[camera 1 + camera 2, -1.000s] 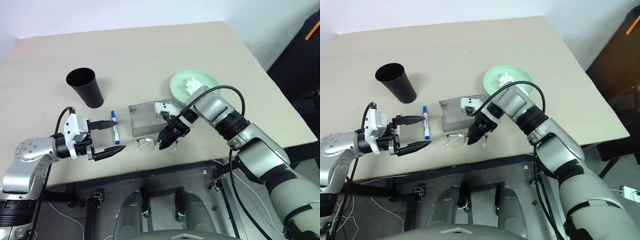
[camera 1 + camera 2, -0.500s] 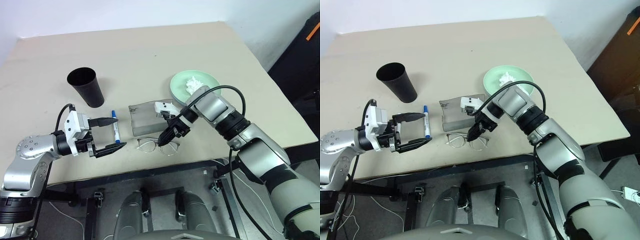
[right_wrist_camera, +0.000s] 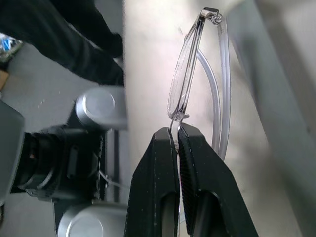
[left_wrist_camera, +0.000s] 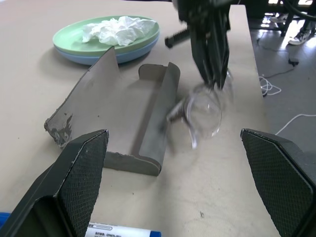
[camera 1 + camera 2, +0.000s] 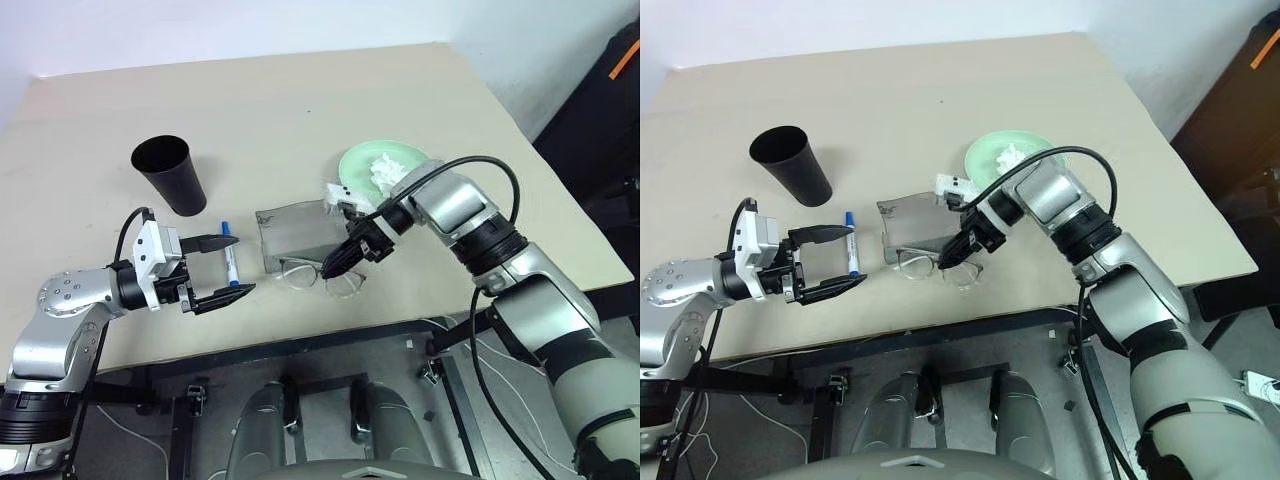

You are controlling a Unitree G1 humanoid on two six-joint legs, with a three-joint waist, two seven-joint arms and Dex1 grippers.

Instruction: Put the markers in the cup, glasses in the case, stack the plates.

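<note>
The right gripper (image 5: 331, 268), now clamped on the glasses (image 5: 322, 277), has lifted them toward the case (image 5: 297, 236) at its 12 o'clock; left gripper (image 5: 218, 268) stays wide open, empty. The marker (image 5: 230, 264) label is unreadable.

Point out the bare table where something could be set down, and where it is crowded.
Free: the wide far stretch of table behind the cup and plates; also the right side past the plates. Crowded: the near middle, where the open case, glasses, right pincer, blue-capped marker and left pincer bunch together.
</note>
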